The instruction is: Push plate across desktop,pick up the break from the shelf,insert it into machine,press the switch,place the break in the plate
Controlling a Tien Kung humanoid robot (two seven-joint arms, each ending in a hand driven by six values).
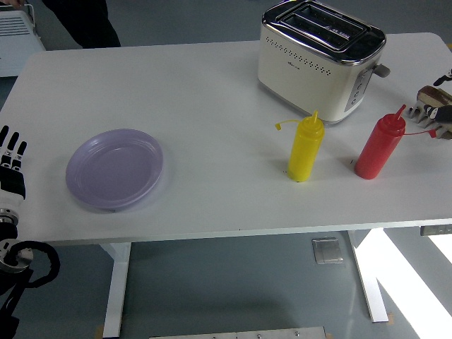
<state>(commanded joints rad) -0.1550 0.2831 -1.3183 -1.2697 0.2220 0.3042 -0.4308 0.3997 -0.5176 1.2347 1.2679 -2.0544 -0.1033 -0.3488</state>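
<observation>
1. Left hand [12, 159] at table's [212, 85] left edge, fingers extended, holding nothing.
2. Plate [115, 169] just right of those fingers, apart.
3. Right hand [445, 106] barely visible by bread rack [432, 109]; finger state can't tell.
4. Toaster [321, 60] at the back, right of centre.

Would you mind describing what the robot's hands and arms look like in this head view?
The left hand at the left edge has slim black fingers with white segments, a white wrist section, and a black looped cable below it. Only a sliver of black and white shows at the right edge, too little to describe.
</observation>
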